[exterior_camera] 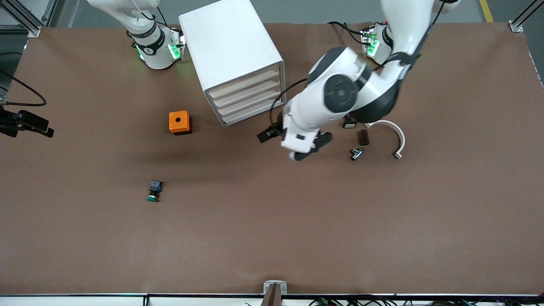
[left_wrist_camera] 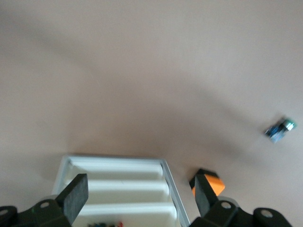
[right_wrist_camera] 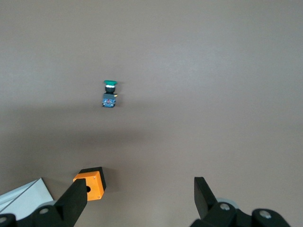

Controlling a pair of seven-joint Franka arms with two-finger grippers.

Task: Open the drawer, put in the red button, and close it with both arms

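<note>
A brown worktop [exterior_camera: 272, 238] fills the scene, aluminium frame posts [exterior_camera: 520, 19] at its corners, grey floor [exterior_camera: 306, 10] with a yellow line [exterior_camera: 486, 10] past its edge.

The cabinet [exterior_camera: 236, 55] is standing on the counter [exterior_camera: 272, 238] between the arms' bases, the box [exterior_camera: 179, 122] lying beside it toward the right arm's end, the capped button [exterior_camera: 154, 191] lying nearer the front camera than the box.
</note>
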